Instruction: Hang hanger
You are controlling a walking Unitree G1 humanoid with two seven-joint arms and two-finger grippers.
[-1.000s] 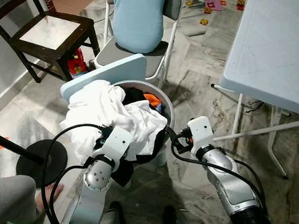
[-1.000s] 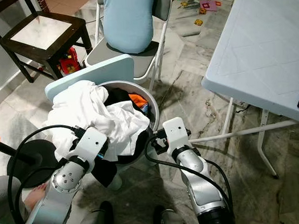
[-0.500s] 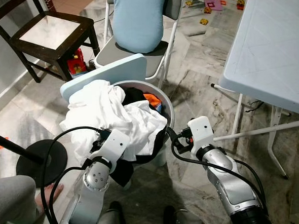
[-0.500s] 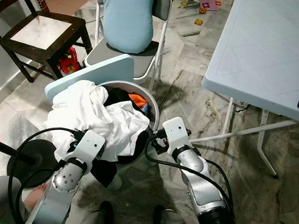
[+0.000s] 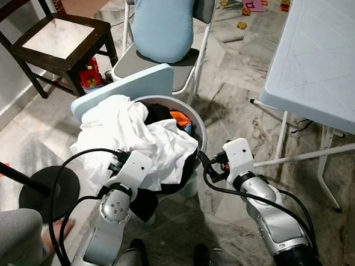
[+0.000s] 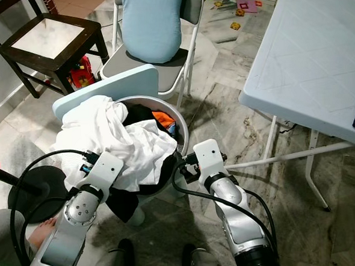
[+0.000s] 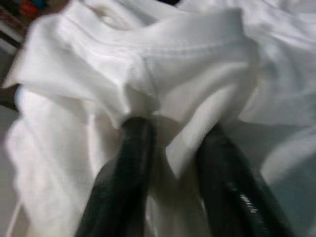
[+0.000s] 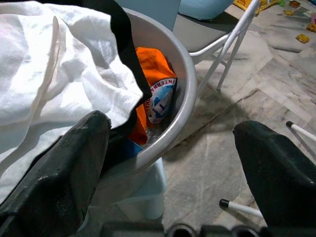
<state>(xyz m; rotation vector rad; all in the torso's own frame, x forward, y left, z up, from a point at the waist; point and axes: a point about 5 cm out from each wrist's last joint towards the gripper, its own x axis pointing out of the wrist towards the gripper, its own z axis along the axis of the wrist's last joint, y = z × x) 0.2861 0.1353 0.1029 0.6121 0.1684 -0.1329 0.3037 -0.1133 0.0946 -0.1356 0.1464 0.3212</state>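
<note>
I am working over the basket (image 5: 196,130), a grey tub heaped with laundry, and no hanger is visible to me anywhere, so I cannot say where the task's thing is lying; it may be buried under the clothes. My left gripper (image 7: 170,143) is pressing into the white shirt (image 5: 126,133) draped over the near side of the basket, its jaws closing on a fold of that cloth. My right gripper (image 8: 170,163) is hovering just beside the basket's rim on the side toward the table (image 5: 326,57), jaws standing wide apart and holding nothing; through them I am seeing an orange garment (image 8: 155,91) down inside the basket under a black one. The risk, as I judge it, is that pulling on the shirt drags the whole tangled heap, since it is overhanging the rim and lying across the dark clothes, and that could tip the basket or spill laundry onto the floor. The cables looping off both wrists could also be snagging on the rim. The basket is sitting on a marbled tile floor (image 5: 235,87). Behind the basket a folding chair (image 5: 188,63) is carrying a pale blue cushion, a dark wooden chair (image 5: 57,41) is standing farther off on the left, and small toys are scattered beyond. A person's bare foot (image 5: 57,231) is resting near the basket on my left, beside a round black stand base (image 5: 48,189).
</note>
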